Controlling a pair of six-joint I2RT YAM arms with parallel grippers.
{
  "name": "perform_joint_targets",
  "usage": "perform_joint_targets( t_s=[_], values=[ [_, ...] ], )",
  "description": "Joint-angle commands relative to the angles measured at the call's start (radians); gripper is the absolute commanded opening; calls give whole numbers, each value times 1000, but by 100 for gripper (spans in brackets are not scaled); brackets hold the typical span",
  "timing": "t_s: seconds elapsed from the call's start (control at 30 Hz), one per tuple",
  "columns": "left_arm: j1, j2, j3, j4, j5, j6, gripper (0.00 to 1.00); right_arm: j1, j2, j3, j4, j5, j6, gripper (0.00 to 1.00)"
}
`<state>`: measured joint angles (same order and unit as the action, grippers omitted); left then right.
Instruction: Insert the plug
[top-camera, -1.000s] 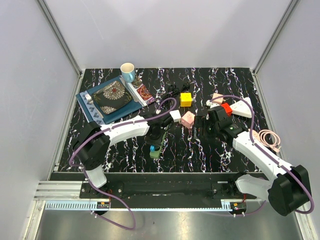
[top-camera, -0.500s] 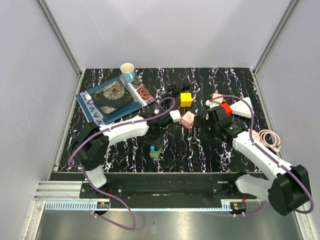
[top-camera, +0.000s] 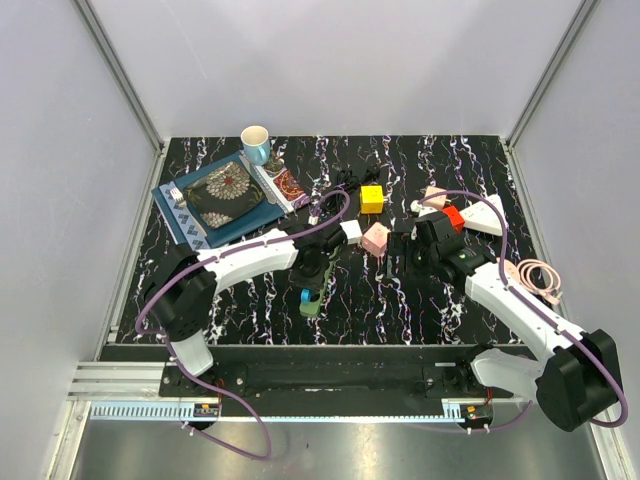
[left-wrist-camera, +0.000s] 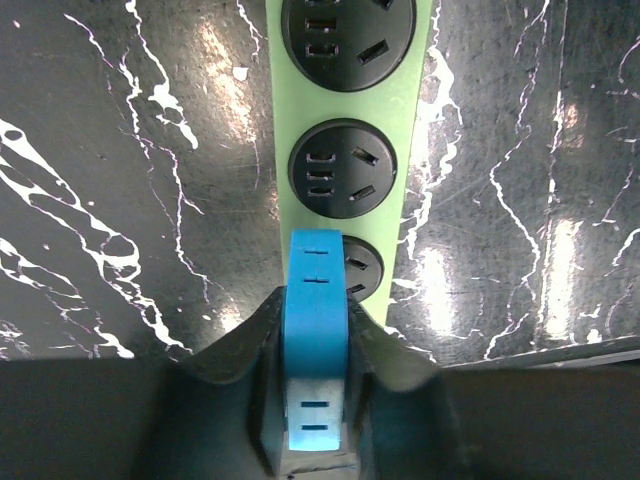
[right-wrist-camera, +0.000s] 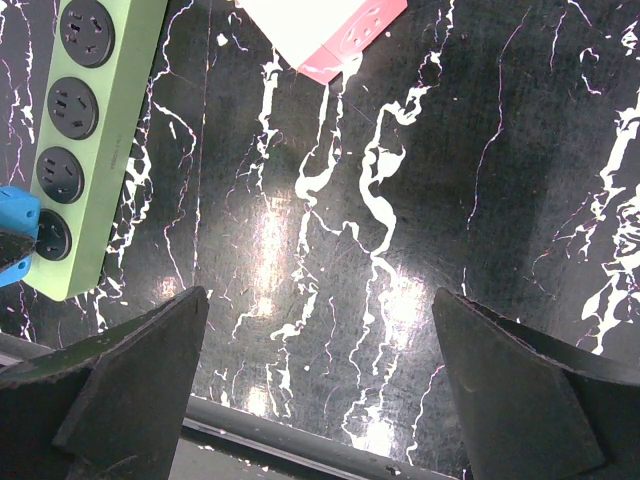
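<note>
The left gripper (left-wrist-camera: 318, 318) pinches the blue plug (left-wrist-camera: 318, 270) over the endmost socket of the green power strip (left-wrist-camera: 345, 105), which lies by the near edge of the table (top-camera: 390, 310). The right gripper (right-wrist-camera: 320, 300) hangs spread wide over bare tabletop, holding nothing.

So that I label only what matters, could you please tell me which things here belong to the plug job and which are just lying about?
In the job:
- plug, gripped by the left end effector
- green strip under it

Lying about:
- cup
- yellow cube
- pink cube
- white cube
- white strip
- pink cable
</note>
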<state>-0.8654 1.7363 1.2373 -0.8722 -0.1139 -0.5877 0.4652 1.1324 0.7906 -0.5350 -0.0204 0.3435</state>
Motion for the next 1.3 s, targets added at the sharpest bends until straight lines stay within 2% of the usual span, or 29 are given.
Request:
perform_joint_targets(
  t_s=[0.0, 0.1, 0.23, 0.47, 0.63, 0.73, 0.8, 0.87, 0.9, 1.0, 1.13, 1.27],
  values=[
    [-4, -23, -4, 2, -9, -18, 19, 0, -2, 21, 30, -10, -15, 100],
    [-4, -24, -30, 22, -9, -17, 6, 3, -3, 18, 30, -4, -15, 100],
    [-4, -23, -81, 74, 6, -21, 0, 0, -2, 15, 30, 4, -15, 100],
    [-18, -50, -191, 136, 17, -43, 0, 0, -8, 10, 33, 4, -11, 100],
    [-18, -55, -193, 144, 8, -32, 1, 0, -10, 19, 38, 8, -15, 100],
    [-18, -64, -159, 133, -13, -29, 12, 0, -13, 35, 36, 8, -20, 100],
    [-18, -75, -121, 118, -32, -26, 27, 0, -22, 45, 36, 8, -21, 100],
    [-17, -84, -93, 98, -64, -17, 37, 0, -32, 53, 36, 8, -23, 100],
    [-15, -89, -64, 92, -75, -14, 47, 0, -34, 59, 35, 8, -20, 100],
    [-4, -110, -6, 70, -104, -6, 58, 0, -37, 78, 32, 7, -20, 100],
    [5, -164, 65, 55, -127, 0, 85, 0, -36, 102, 24, 4, -29, 100],
    [17, -237, 111, 50, -182, 14, 99, 0, 18, 140, 24, -18, -55, 100]
  ],
)
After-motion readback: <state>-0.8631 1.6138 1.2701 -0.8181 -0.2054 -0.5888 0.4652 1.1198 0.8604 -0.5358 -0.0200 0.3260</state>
